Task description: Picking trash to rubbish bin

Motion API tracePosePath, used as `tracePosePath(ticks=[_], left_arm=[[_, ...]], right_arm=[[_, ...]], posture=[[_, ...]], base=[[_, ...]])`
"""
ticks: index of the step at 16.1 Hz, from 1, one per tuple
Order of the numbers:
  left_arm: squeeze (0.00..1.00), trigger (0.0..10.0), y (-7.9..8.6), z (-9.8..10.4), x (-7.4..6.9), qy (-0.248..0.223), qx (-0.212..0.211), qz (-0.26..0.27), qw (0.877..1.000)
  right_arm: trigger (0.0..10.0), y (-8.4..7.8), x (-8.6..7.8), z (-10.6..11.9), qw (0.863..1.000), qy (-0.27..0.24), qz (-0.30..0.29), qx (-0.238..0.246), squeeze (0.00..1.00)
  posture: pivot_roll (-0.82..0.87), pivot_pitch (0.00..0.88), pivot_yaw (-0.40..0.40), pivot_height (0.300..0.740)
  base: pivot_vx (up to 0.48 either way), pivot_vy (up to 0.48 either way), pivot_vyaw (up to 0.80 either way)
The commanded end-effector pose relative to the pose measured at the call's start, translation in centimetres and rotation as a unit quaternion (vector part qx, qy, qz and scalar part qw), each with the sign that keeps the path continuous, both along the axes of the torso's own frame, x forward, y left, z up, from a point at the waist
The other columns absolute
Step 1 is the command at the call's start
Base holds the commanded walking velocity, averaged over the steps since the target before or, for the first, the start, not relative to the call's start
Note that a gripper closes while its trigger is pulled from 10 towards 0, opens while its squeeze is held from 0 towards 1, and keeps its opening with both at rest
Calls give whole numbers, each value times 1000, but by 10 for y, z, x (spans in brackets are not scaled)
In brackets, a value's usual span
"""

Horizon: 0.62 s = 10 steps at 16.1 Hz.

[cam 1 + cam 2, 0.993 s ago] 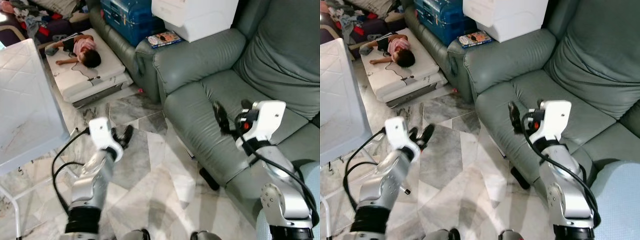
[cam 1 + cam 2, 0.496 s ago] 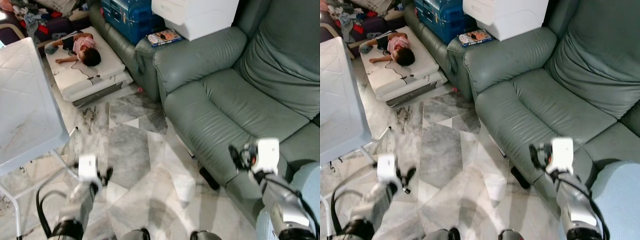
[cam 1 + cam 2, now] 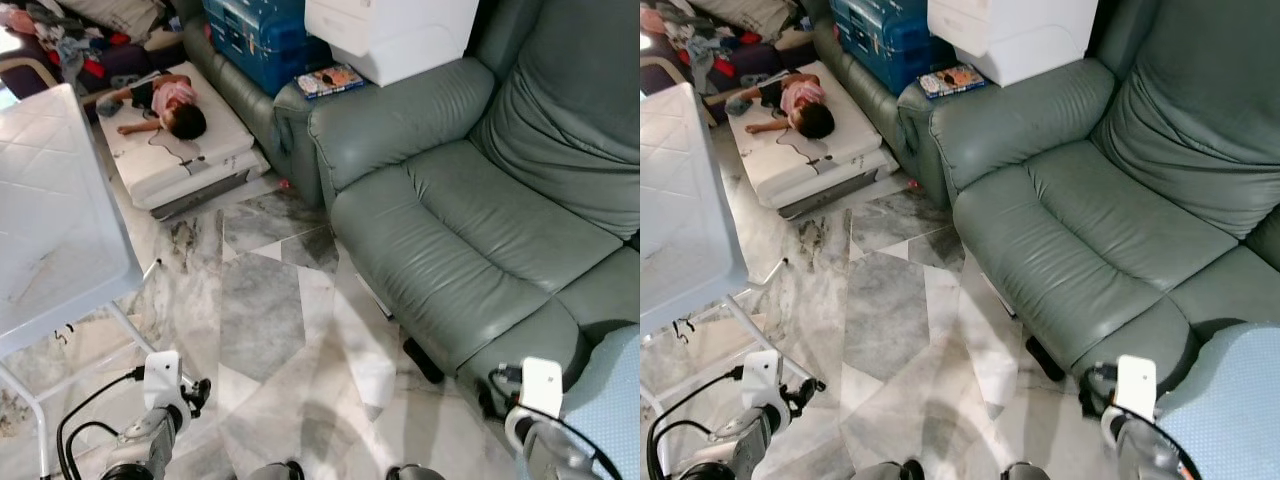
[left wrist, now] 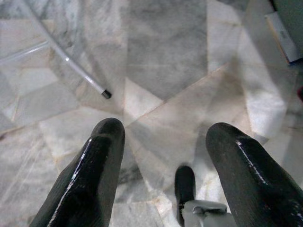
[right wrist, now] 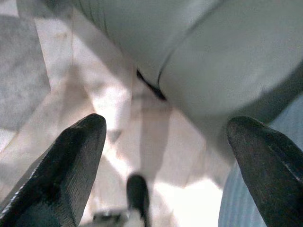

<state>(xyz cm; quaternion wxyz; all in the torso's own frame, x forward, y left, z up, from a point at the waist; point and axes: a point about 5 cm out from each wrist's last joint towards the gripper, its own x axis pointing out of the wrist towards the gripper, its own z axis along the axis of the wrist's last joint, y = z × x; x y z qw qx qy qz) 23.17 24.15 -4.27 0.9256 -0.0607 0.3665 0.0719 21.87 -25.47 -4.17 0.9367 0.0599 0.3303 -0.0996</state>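
Left gripper [image 4: 161, 156], lower left: fingers wide, empty, above marble floor [image 3: 260, 300]. Right gripper [image 5: 165, 161], lower right beside green sofa [image 3: 470, 230]: fingers wide, empty. Trash and bin: not identifiable. Risk: person [image 3: 165, 100] lying upper left; careless walking could strike them.

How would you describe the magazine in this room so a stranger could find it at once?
Start at the big grey-green sofa and follow it to its far armrest. The magazine lies flat there, between the blue case and the white box; it alone is thin with a colourful cover.
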Motion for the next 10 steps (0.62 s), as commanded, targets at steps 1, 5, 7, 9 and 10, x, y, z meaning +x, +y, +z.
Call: tracePosePath(ticks=[1, 5, 7, 9, 10], left_arm=[[0, 10000, 10, -12, -20, 44, -5, 54, 998], [0, 10000, 7, -20, -30, 79, -7, 54, 995], [0, 10000, 4, -21, -31, 88, -8, 38, 995], [0, 10000, 6, -22, -33, 96, -1, 26, 995], [0, 10000, 6, -23, -34, 101, -1, 25, 995]], right_arm=[[10000, 2, -27, -20, 997, 63, -32, 18, 0], [10000, 10, -36, -29, 995, 88, -25, 31, 0], [10000, 15, -36, -30, 995, 86, -18, 39, 0], [10000, 17, -37, -32, 995, 90, -16, 38, 0], [10000, 19, -38, -32, 995, 92, -17, 39, 0]], posture=[[1, 115, 92, 740], [-7, 111, 95, 740], [-8, 113, 98, 740], [-8, 114, 98, 740], [-8, 113, 96, 740]], base=[[0, 0, 0], [0, 0, 0], [0, 0, 0], [0, 0, 0], [0, 0, 0]])
